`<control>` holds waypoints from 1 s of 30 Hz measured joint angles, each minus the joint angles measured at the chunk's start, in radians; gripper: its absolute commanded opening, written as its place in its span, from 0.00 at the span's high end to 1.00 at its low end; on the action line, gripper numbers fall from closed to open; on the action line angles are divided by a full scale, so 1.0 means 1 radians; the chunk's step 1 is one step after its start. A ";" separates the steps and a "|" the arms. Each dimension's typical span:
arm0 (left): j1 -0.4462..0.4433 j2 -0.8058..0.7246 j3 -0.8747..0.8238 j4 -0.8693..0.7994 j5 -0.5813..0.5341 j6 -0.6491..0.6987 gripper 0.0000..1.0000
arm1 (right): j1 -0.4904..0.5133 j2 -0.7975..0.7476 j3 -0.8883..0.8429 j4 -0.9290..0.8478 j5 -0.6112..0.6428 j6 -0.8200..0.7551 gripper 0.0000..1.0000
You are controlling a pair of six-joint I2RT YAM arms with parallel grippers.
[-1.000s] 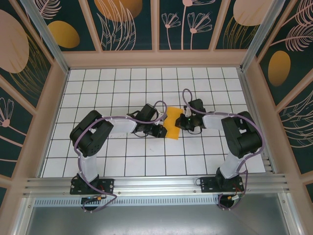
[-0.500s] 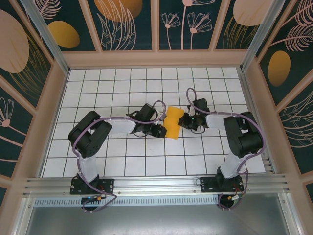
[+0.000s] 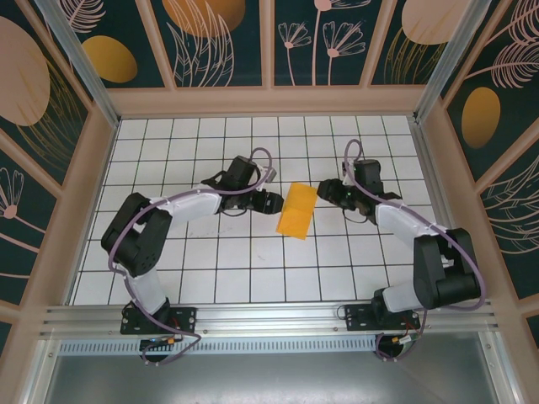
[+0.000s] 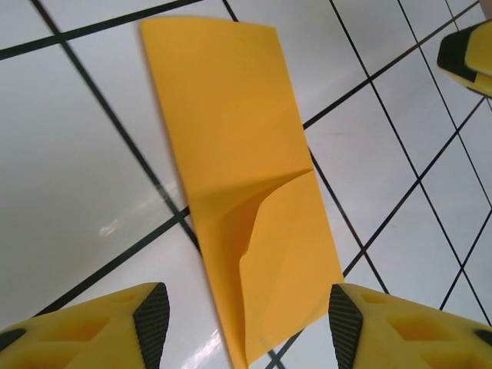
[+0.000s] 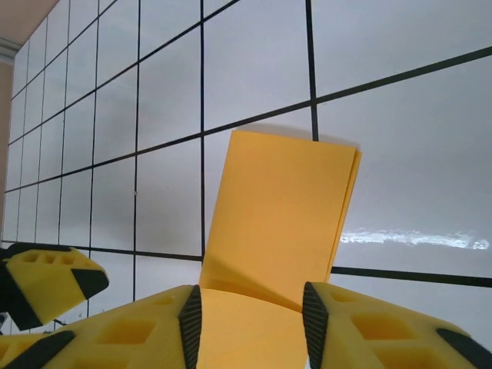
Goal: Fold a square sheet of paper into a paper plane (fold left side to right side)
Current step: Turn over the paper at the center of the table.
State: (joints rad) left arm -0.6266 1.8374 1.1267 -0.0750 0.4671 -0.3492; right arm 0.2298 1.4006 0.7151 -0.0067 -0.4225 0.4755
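Left tool [image 3: 274,202] in top view sits just left of the square sheet of paper [image 3: 297,210], jaws apart, nothing held. The sheet is folded to a narrow orange-yellow rectangle, lying slightly tilted on the white tiled desk [image 3: 210,269] near its middle. Right tool [image 3: 325,192] is just right of the sheet's far corner, jaws apart too, nothing held; can't tell if either tip touches the edge. Left wrist view: left tool [image 4: 247,311] has its fingers [image 4: 150,319] spread wide. The square sheet of paper [image 4: 231,154] lies on the desk [image 4: 69,169] with its near end between them, clear of both pads. Top layer curls up at that near end, and one crease runs across. A yellow finger of the right tool [image 4: 469,54] shows at the upper right corner. Right wrist view: right tool [image 5: 252,319] is parted, with the near end of the square sheet of paper [image 5: 280,207] between its fingers [image 5: 191,323]; layered edges show on the sheet's right side. Left tool [image 5: 46,284] shows at lower left, apart from the sheet.
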 measured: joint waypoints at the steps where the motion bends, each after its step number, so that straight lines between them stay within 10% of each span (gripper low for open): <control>1: -0.001 0.023 0.016 0.003 0.010 0.001 0.43 | -0.002 -0.003 -0.015 0.000 -0.002 0.000 0.55; 10: -0.002 0.166 0.081 0.006 0.119 0.008 0.56 | -0.002 -0.004 -0.074 0.001 -0.038 0.001 0.55; 20: -0.002 0.179 0.085 0.019 0.121 0.005 0.95 | -0.002 0.001 -0.075 0.013 -0.067 0.003 0.54; 30: -0.002 0.126 0.058 0.026 0.017 -0.008 0.96 | 0.020 0.074 -0.085 0.127 -0.144 0.058 0.52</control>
State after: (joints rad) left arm -0.6281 1.9636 1.1851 -0.0494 0.4843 -0.3569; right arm 0.2501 1.4746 0.6300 0.1200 -0.5663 0.5339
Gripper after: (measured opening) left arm 0.056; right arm 0.479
